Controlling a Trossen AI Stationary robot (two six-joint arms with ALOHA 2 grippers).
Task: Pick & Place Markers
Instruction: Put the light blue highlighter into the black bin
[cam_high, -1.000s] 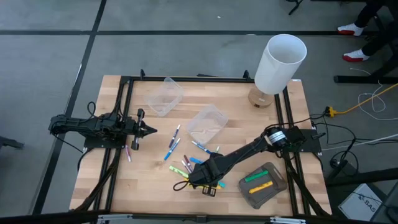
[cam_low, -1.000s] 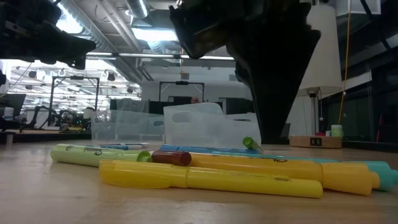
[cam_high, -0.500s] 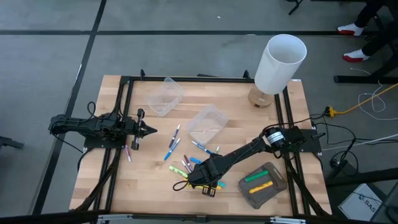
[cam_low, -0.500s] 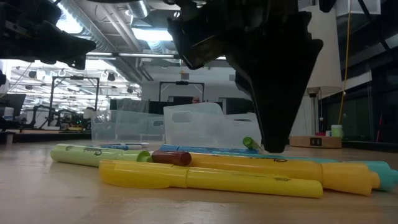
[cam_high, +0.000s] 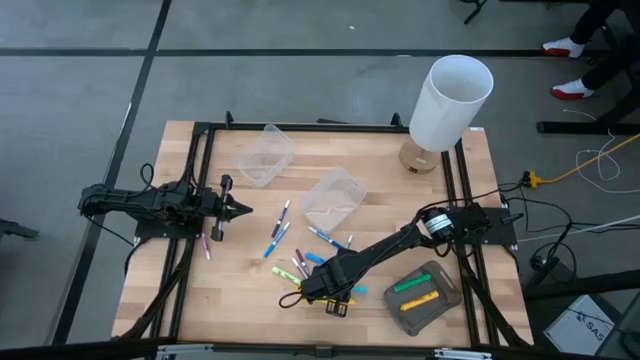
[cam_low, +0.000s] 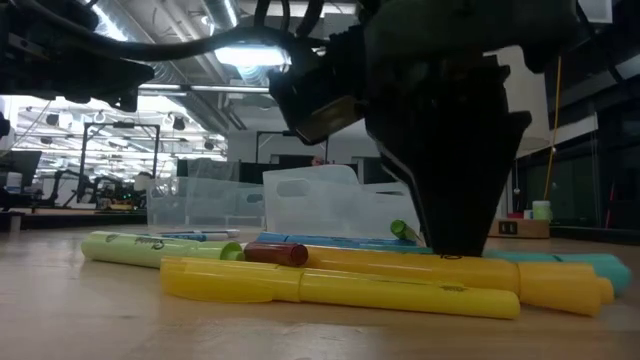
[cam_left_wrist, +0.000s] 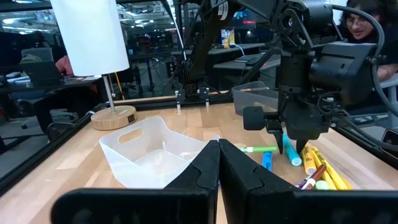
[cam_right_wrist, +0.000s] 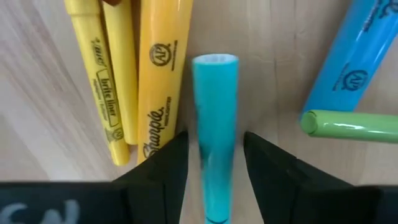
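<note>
Several markers (cam_high: 305, 268) lie loose in a heap on the wooden table near its front middle: yellow ones (cam_low: 340, 285), a light green one (cam_low: 150, 247) and blue ones. My right gripper (cam_right_wrist: 214, 134) points straight down over the heap. It is open, and its two fingers stand on either side of a teal marker (cam_right_wrist: 214, 124), which lies flat on the table along the gap; I see no touch. The marker also shows in the left wrist view (cam_left_wrist: 291, 150). My left gripper (cam_high: 240, 209) waits shut and level at the table's left.
Two clear plastic tubs (cam_high: 265, 155) (cam_high: 333, 195) stand behind the heap. A grey tray (cam_high: 440, 287) at the front right holds a green and a yellow marker. A white lamp (cam_high: 450, 100) stands at the back right. More markers (cam_high: 280, 225) lie left of the heap.
My right gripper has sunk toward the heap of markers, its fingers still the same distance apart; in the low view its finger now reaches down to the markers. The teal marker has shifted a little; the others have stayed where they were.
</note>
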